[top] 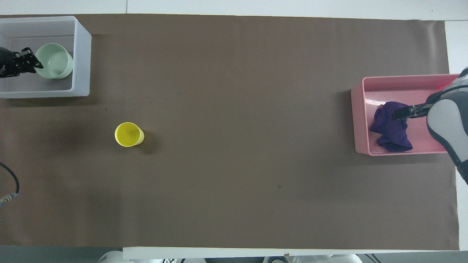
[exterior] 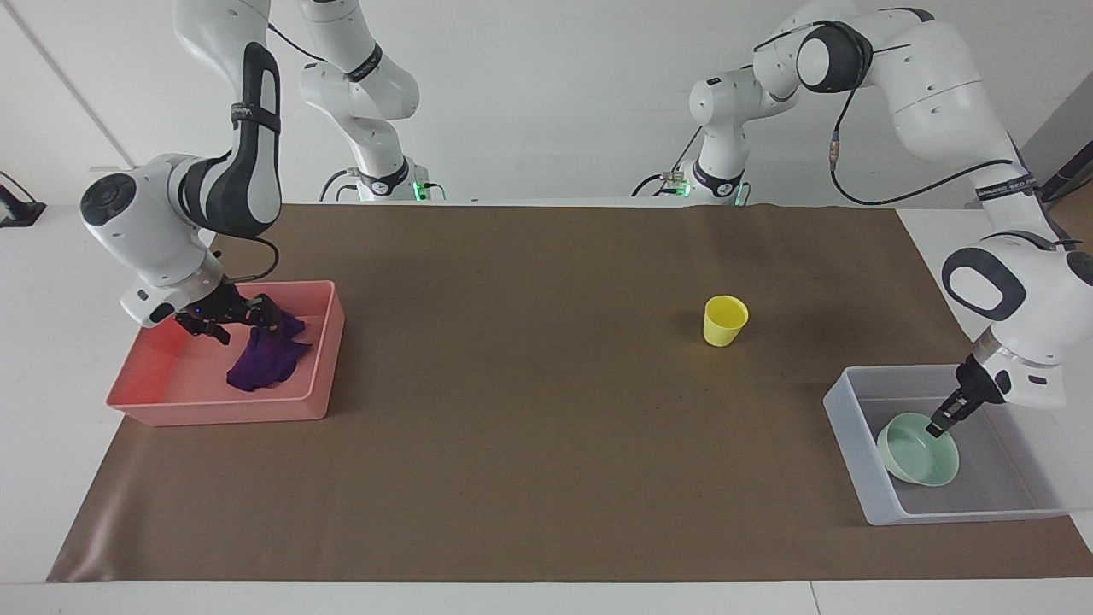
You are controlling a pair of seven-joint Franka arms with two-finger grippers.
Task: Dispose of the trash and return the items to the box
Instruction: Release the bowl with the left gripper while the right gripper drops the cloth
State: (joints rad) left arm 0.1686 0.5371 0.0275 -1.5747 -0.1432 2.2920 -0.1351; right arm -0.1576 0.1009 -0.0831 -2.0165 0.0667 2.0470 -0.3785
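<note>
A crumpled purple cloth wad (exterior: 266,359) lies slumped in the pink tray (exterior: 171,401) at the right arm's end of the table, close against the tray's wall that faces the table's middle. A small yellow cup (exterior: 725,320) stands upright, mouth up, alone on the brown mat. At the left arm's end, a shallow mint-green bowl (exterior: 919,450) sits in the translucent whitish-grey box (exterior: 862,487), apparently tipped slightly rather than flat, near the wall facing the table's middle.
</note>
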